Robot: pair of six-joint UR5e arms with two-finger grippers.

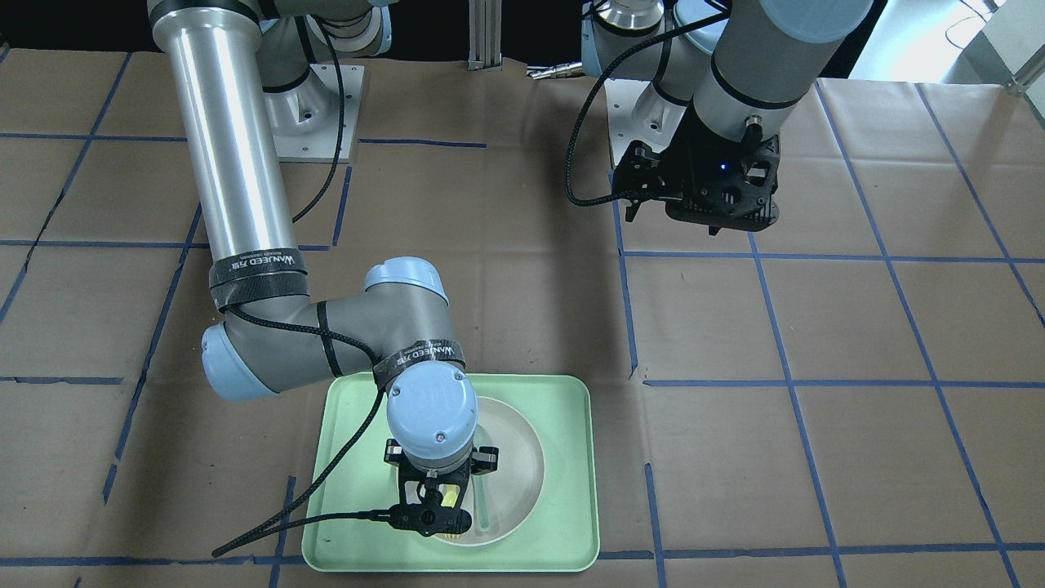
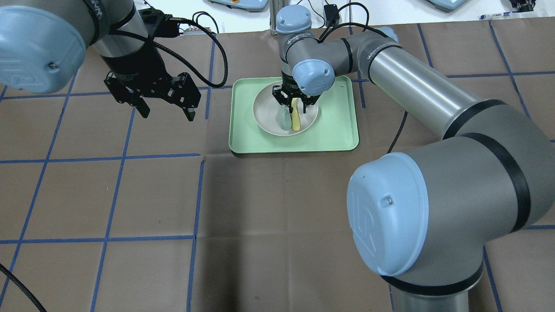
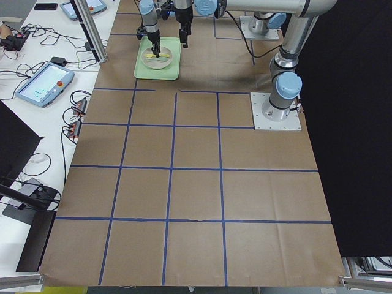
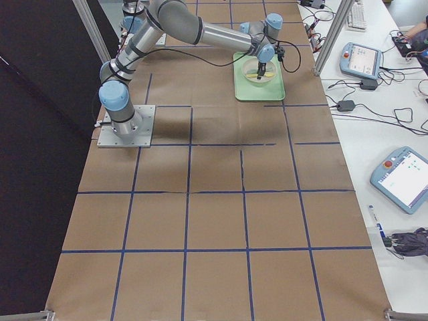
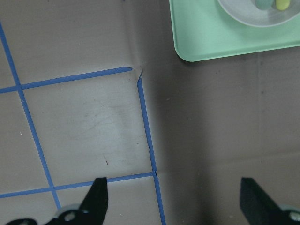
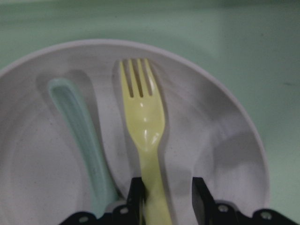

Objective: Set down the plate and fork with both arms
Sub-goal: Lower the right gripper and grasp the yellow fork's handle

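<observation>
The off-white plate [image 2: 269, 117] lies in the light-green tray [image 2: 334, 130]. The pale-yellow fork [image 2: 295, 119] lies in the plate, next to a grey-green spoon [image 2: 284, 121]. My right gripper [image 2: 295, 102] is low over the plate. In the right wrist view its fingers [image 6: 136, 192] stand on either side of the fork's handle [image 6: 152, 178]. The one on the view's left is against the handle and the other leaves a gap, so the gripper is open. The fork's tines [image 6: 136, 75] point away from it. My left gripper [image 2: 167, 110] hangs open and empty above the bare table, left of the tray.
The table is brown paper with a grid of blue tape lines [image 2: 197, 203]. The left wrist view shows the tray's corner [image 5: 211, 42] and the plate's rim [image 5: 243, 14] at its top right. Operator desks with pendants [image 3: 43, 82] flank the table's far edge.
</observation>
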